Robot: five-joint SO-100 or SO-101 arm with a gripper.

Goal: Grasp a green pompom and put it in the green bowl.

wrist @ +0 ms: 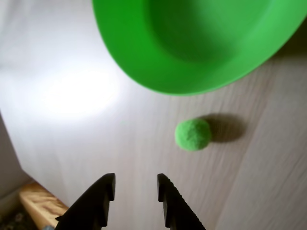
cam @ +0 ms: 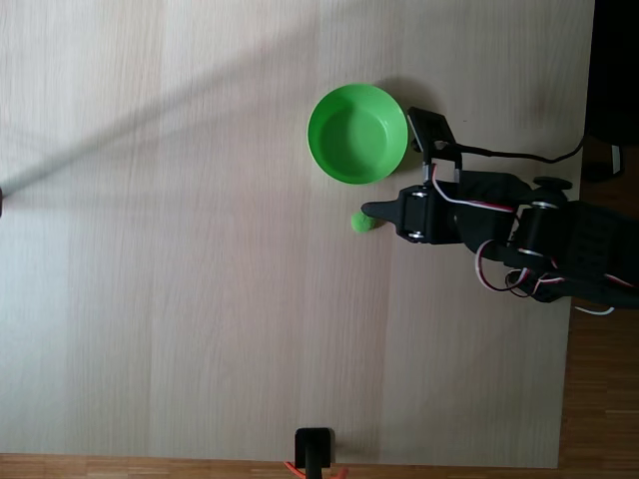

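Note:
The green pompom lies on the pale wooden table just below the rim of the green bowl in the wrist view. My gripper is open, its two black fingers apart with nothing between them, and the pompom sits ahead of it and to the right. In the fixed view the bowl stands near the table's upper middle. The pompom rests just below it, with the gripper tip right beside it on the right. The bowl is empty.
The arm's body and cables stretch to the table's right edge. A black mount stands at the bottom edge. The table's corner and floor show at lower left in the wrist view. Bare tabletop spreads to the left.

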